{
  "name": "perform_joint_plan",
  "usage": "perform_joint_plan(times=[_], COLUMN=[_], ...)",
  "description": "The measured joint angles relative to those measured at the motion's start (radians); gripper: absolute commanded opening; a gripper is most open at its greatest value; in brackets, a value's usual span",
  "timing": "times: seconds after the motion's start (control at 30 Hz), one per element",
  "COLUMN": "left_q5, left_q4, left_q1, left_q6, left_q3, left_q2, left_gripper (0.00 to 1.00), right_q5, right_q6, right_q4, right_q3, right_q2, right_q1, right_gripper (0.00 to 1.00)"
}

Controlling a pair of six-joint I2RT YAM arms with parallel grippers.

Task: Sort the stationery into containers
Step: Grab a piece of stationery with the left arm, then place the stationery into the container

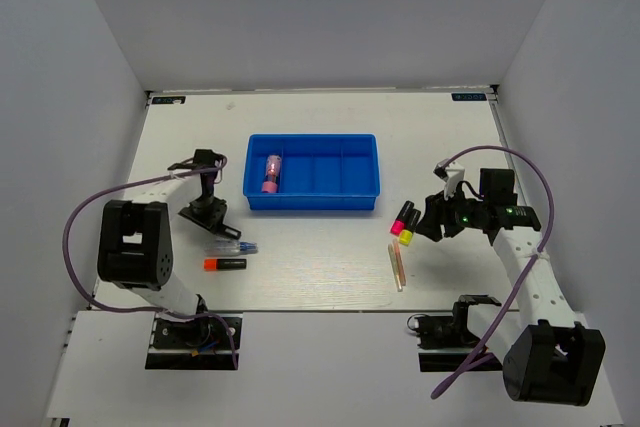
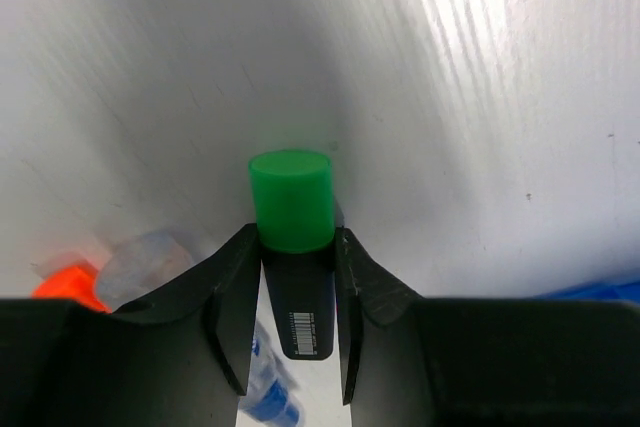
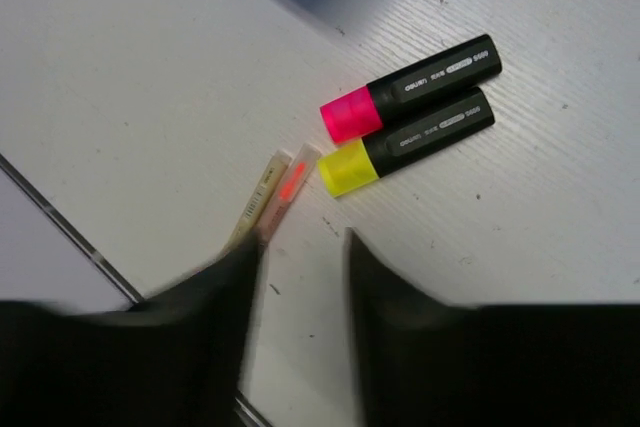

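White bench [image 1: 300, 282], left of the blue tray [image 1: 312, 206]: left pincer [image 2: 298, 247] clamps the green-capped marker [image 2: 291, 197] by its barrel, probably light, stiff, slick; right pincer [image 3: 300, 247] gapes empty.

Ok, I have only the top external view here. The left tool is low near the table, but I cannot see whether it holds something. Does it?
Observer: Yes. In the left wrist view the left tool is shut on a green-capped marker, gripping its black body just below the cap.
Operator: Good. And is the right tool open?
Observer: Yes. In the right wrist view the right tool shows a clear gap and grips nothing.
Operator: What lies nearest to it?
Observer: The pale sticks, whose near ends lie just ahead of one finger. One stick has an orange mark that your view cannot resolve.
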Motion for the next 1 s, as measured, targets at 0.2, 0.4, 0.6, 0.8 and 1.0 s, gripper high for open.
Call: perform_joint_plan(times=[0.2, 0.4, 0.6, 0.8, 1.0], left_q5=[-0.061, -0.043, 0.316, 0.443, 0.424], left_q4=[-0.054, 0.003, 0.137, 0.141, 0.101], left_q1=[0.019, -0.04, -0.121, -0.257, -0.344], left_q6=[0.131, 0.342, 0.532, 0.668, 0.76], left_q3=[0.156, 0.311, 0.425, 0.763, 0.921], left_q2=[-0.053, -0.166, -0.017, 0.311, 0.425], left_gripper=[0.0, 0.0, 0.0, 0.0, 0.01], right_q5=[0.003, -0.008, -0.013, -0.014, -0.005], right_q6=[-0.028, -0.025, -0.035, -0.028, -0.026], right_q4=[0.001, -0.003, -0.007, -0.007, -0.006], right_q3=[0.0, 0.0, 0.0, 0.0, 0.0], right_q2=[0.0, -0.001, 0.0, 0.0, -0.005], right_q1=[0.0, 0.0, 0.0, 0.0, 0.0], right_gripper=[0.0, 0.68, 0.26, 0.28, 0.5])
